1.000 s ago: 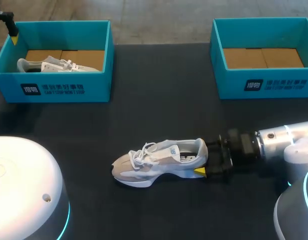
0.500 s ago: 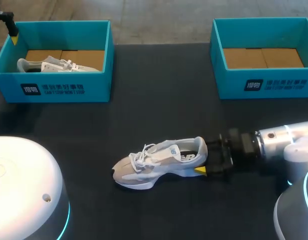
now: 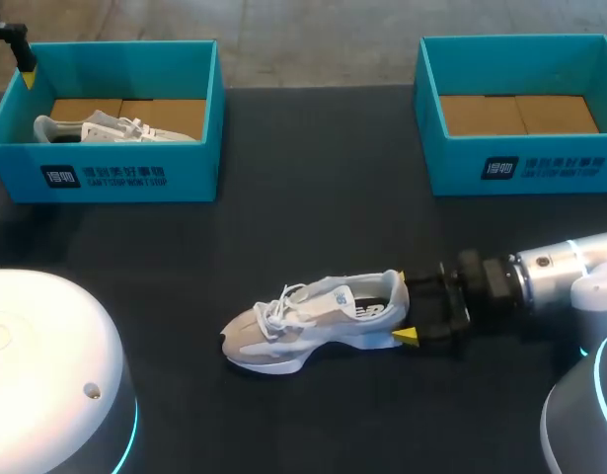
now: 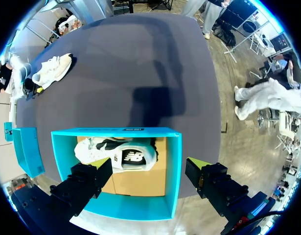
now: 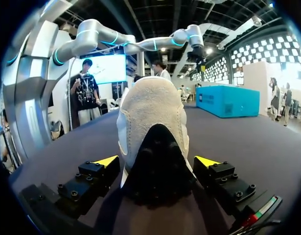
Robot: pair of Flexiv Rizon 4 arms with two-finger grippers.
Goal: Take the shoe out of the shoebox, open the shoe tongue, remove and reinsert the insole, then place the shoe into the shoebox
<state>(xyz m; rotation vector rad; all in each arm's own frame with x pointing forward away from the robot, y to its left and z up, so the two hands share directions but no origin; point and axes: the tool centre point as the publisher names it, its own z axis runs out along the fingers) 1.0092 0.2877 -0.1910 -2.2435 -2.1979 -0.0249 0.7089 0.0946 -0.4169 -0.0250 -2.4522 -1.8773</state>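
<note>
At the near middle of the black tabletop (image 3: 323,207), a grey-and-white laced suede sneaker (image 3: 308,318) stands on its sole outside both boxes, toe toward my left side, heel toward my right arm. My right gripper (image 3: 403,307) lies level with the table at that heel, its yellow-tipped fingers spread to either side of it. In the right wrist view the dark heel sits between the two tips with a slim gap at each, so this gripper (image 5: 156,161) is parted and grips nothing. At the far left corner stands the left-hand teal cardboard shoebox (image 3: 125,176), holding a second pale sneaker (image 3: 106,128) that stands on its sole on the brown floor. My left gripper (image 4: 148,176) hovers above this box, fingers wide apart and clear of the shoe within (image 4: 118,154). At the far right corner stands the right-hand teal cardboard shoebox (image 3: 520,168), showing only its brown cardboard floor, well apart from the sneaker on the table
</note>
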